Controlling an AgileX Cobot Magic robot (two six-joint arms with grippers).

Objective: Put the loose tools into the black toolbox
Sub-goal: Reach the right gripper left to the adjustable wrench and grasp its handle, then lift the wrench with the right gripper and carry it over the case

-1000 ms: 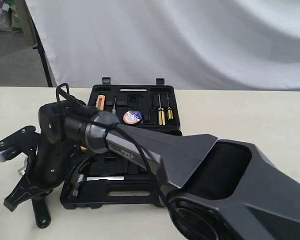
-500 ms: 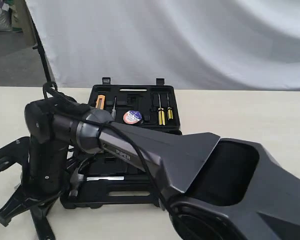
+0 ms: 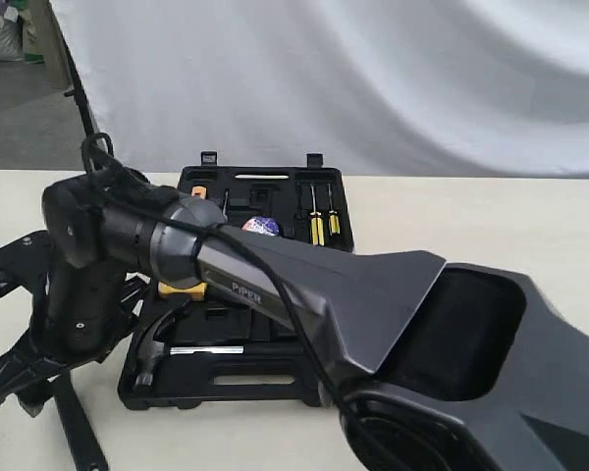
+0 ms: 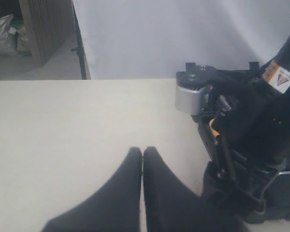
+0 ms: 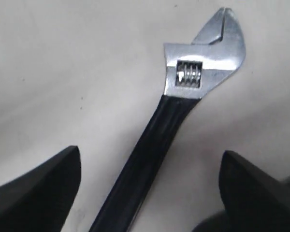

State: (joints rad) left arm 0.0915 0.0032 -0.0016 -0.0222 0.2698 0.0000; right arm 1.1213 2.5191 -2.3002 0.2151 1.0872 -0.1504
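Note:
The adjustable wrench, silver head and black handle, lies flat on the table between the wide-apart fingers of my right gripper, which is open and touches nothing. In the exterior view that gripper hangs low at the left, off the black toolbox, with the wrench handle below it. The claw hammer lies in the toolbox's near half. The bluish tape roll sits in the far half. My left gripper is shut and empty over bare table.
The right arm stretches across the toolbox and hides much of it. A yellow tape measure shows under the arm. Two yellow-handled screwdrivers and an orange-handled tool sit in the far half. A white backdrop hangs behind the table.
The right arm rose a little. Its jaws opened and let go of the wrench, which now lies on the table. The left gripper shows no change.

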